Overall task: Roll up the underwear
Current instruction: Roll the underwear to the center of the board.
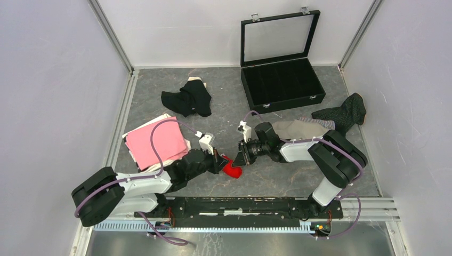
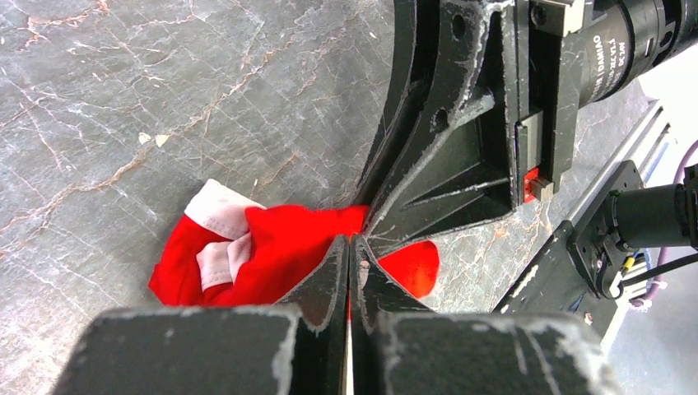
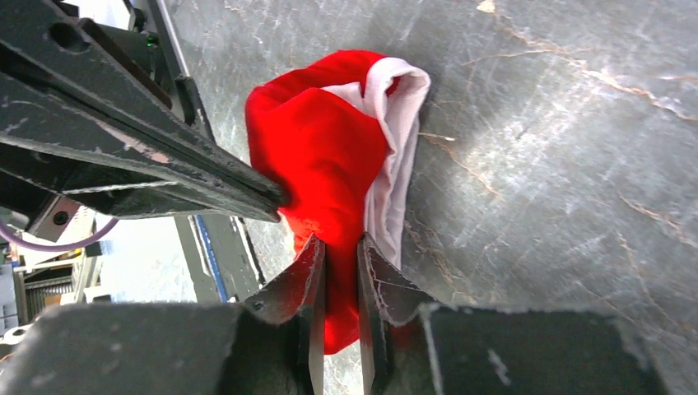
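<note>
The red underwear [image 1: 232, 169] with a white waistband lies bunched on the grey table between my two grippers. In the left wrist view the red underwear [image 2: 272, 255] sits under the left gripper [image 2: 350, 241], whose jaws are pressed together with a sliver of red cloth in them. In the right wrist view the right gripper [image 3: 337, 243] is shut on a fold of the red underwear [image 3: 321, 156]. The two grippers' tips nearly touch over the cloth, the left gripper [image 1: 220, 160] from the left and the right gripper [image 1: 240, 158] from the right.
Black underwear [image 1: 187, 99] lies at the back left. Pink underwear [image 1: 157, 142] lies at the left on white cloth. Beige underwear [image 1: 298, 128] and dark pinstriped underwear [image 1: 344, 112] lie at the right, behind the right arm. The open black case [image 1: 282, 80] stands at the back right.
</note>
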Tool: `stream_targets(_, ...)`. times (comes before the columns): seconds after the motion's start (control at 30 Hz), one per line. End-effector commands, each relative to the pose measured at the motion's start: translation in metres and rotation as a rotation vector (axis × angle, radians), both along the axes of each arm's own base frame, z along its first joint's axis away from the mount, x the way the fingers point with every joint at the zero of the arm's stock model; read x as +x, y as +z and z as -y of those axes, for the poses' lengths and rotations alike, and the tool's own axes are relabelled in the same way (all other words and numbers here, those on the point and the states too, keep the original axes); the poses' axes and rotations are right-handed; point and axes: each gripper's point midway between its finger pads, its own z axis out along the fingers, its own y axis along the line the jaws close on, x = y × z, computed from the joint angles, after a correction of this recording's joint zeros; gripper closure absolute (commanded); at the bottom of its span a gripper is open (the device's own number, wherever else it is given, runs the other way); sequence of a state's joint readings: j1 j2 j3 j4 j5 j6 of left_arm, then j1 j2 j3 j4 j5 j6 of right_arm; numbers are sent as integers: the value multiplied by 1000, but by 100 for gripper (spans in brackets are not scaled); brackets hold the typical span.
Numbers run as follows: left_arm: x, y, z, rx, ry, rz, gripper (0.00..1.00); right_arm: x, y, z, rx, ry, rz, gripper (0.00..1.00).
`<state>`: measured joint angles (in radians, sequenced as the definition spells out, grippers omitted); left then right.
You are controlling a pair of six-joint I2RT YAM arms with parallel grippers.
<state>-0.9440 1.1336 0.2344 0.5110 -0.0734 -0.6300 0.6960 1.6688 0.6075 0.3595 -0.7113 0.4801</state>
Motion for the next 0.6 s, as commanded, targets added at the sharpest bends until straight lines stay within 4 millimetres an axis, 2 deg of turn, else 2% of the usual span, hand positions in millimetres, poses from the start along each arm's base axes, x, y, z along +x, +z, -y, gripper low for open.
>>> stream_targets(0.0,-3,-1,1,11,-24,5,98,15,-37,28,-193,-99,34,95)
stream_targets(0.17,-2,2,2,6,-24,7,98,17,-35,28,-196,-104,43,94)
stream_targets(0.43,3,-21,-8,56,50,-40,98,9,-34,27,-180,-61,24,90)
stream_targets(0.57,6,-16,-3,34,49,-35,98,8,-37,29,-192,-52,25,86)
